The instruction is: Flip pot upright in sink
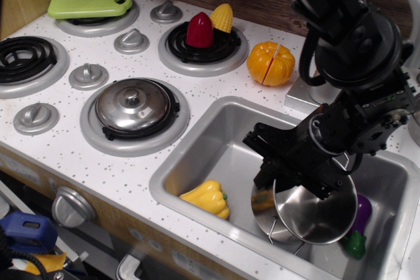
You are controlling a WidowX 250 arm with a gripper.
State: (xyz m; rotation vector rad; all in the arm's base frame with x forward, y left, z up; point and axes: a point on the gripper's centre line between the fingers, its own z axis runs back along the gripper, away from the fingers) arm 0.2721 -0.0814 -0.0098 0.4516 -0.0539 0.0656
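- Observation.image: the pot (315,211) sits tilted at the sink's (216,132) four o'clock, my claw (295,162) clamped on its rim
- Letting go now, I judge it could tip back
- It may strike the eggplant (357,224) at three o'clock or the yellow pepper (209,198) at nine

The white speckled countertop (98,168) carries everything below my arm. I take the sink (197,142), recessed at its right, as the landmark. Left of the sink, a burner holds the domed steel lid (133,105). Behind the sink, beside the wooden backsplash, an orange pumpkin (270,63) rests directly on the countertop. Behind and left of the sink, a coil burner (202,47) carries a red piece (199,30) and a corn cob (222,18). Far left of the sink, a rear burner supports a green cutting board (90,3). Several grey knobs (88,75) stand on the countertop between the burners.
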